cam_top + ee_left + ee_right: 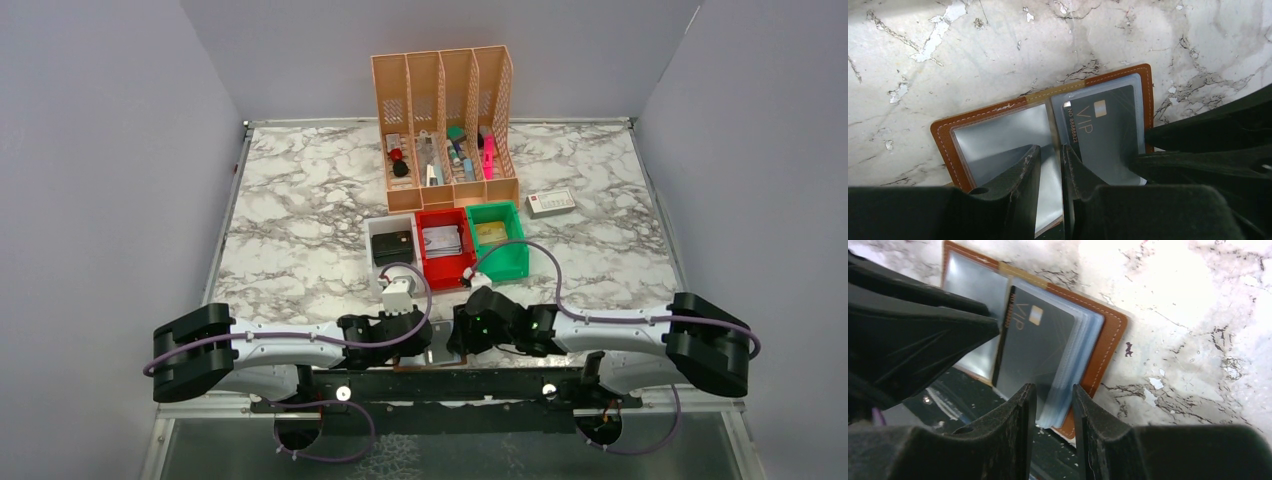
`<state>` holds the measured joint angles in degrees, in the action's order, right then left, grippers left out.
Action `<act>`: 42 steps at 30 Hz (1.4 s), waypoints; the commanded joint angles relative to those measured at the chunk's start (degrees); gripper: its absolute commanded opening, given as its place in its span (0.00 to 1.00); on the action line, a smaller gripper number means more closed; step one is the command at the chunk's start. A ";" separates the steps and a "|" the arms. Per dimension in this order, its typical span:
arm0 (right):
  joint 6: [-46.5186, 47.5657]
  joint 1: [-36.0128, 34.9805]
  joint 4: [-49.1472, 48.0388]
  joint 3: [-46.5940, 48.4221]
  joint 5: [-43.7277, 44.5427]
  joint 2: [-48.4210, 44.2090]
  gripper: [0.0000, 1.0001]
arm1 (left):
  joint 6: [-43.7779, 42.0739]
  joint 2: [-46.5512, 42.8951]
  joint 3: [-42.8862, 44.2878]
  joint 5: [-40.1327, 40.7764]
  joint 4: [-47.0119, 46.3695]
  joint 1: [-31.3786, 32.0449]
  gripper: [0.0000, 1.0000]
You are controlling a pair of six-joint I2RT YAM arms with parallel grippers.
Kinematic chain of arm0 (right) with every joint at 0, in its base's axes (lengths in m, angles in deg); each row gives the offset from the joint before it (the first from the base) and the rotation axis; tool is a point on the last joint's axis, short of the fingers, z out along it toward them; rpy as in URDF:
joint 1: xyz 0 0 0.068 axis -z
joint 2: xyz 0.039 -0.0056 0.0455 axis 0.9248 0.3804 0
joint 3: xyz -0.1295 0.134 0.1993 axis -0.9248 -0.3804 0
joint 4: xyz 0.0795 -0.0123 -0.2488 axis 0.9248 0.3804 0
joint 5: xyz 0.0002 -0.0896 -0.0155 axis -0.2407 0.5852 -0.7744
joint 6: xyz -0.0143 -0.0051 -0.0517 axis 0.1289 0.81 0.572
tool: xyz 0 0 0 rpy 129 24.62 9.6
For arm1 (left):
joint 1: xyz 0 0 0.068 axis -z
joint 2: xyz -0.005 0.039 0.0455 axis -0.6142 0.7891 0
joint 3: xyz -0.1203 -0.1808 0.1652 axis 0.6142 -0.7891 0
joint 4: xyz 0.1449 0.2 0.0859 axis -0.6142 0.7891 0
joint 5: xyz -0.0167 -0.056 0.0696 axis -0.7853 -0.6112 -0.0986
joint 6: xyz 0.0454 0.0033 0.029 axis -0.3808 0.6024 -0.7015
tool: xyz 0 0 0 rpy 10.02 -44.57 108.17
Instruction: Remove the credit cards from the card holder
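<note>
The brown card holder [980, 116] lies open at the table's near edge [437, 356], between both grippers. Its left clear sleeve shows only a silvery sheen. On its right page lies a dark grey credit card [1108, 135] marked VIP, on top of a stack of bluish sleeves [1080, 355]. My left gripper [1050, 150] stands over the holder's middle fold, jaws a narrow gap apart, with the sleeve showing between them. My right gripper [1054, 390] is open around the near corner of the sleeve stack and the card [1035, 350]. The holder's [1108, 335] near corner overhangs the table edge.
Behind the holder stand a white bin [378, 232] holding a black case, a red bin [433, 266] with cards and a green bin [510, 262]. Further back are a tan desk organizer [447, 125] and a white box with a red end [551, 203].
</note>
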<state>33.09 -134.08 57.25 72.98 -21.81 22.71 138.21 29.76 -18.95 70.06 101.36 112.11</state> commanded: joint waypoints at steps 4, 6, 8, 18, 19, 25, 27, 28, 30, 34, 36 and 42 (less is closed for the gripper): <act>-0.46 -0.26 -4.23 -0.30 -2.03 3.79 0.30 | 0.06 -0.32 0.08 -0.91 -0.48 -0.07 0.25; -0.74 -0.25 -4.68 -0.60 -2.06 3.49 0.27 | -0.01 -0.66 -0.21 -0.96 -1.01 -0.11 0.25; -0.82 -0.25 -4.53 -0.82 -1.68 3.21 0.25 | -0.08 -1.16 -0.79 -1.01 -1.70 -0.11 0.25; -1.79 -0.22 -4.51 -1.30 -1.30 5.48 0.16 | 1.20 -8.28 -6.00 -1.26 -6.54 -0.12 0.33; -2.13 -0.23 -4.52 -1.33 -1.26 6.04 0.15 | 1.04 -9.49 -6.86 -1.72 -7.56 -0.05 0.35; -3.51 -0.23 -5.24 -2.00 -1.04 7.23 0.15 | 1.36 -14.16 -11.18 -3.05 -12.31 -0.12 0.46; -3.74 -0.26 -5.19 -2.06 -0.85 6.93 0.15 | 2.74 -14.85 -11.90 -2.85 -12.06 -0.12 0.46; -3.84 -0.23 -5.03 -2.06 -0.65 6.73 0.15 | 3.15 -15.06 -12.32 -2.83 -12.08 -0.12 0.46; -3.94 -0.20 -4.75 -2.14 -0.35 6.39 0.15 | 3.72 -15.07 -12.85 -2.89 -12.29 -0.11 0.46; -4.28 -0.27 -5.32 -2.63 -0.41 5.94 0.15 | 4.42 -12.82 -12.61 -3.88 -12.60 -0.12 0.44; -4.54 -0.24 -5.45 -2.76 -0.50 5.99 0.15 | 5.14 -11.46 -12.43 -4.28 -12.89 -0.12 0.41; -4.71 -0.27 -5.55 -2.85 -0.68 6.31 0.15 | 7.42 -11.26 -13.41 -3.86 -14.21 -0.11 0.29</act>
<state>28.57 -134.05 49.06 71.86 -22.77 28.33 142.99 18.50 -31.24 67.57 89.23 112.02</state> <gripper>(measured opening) 0.154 0.308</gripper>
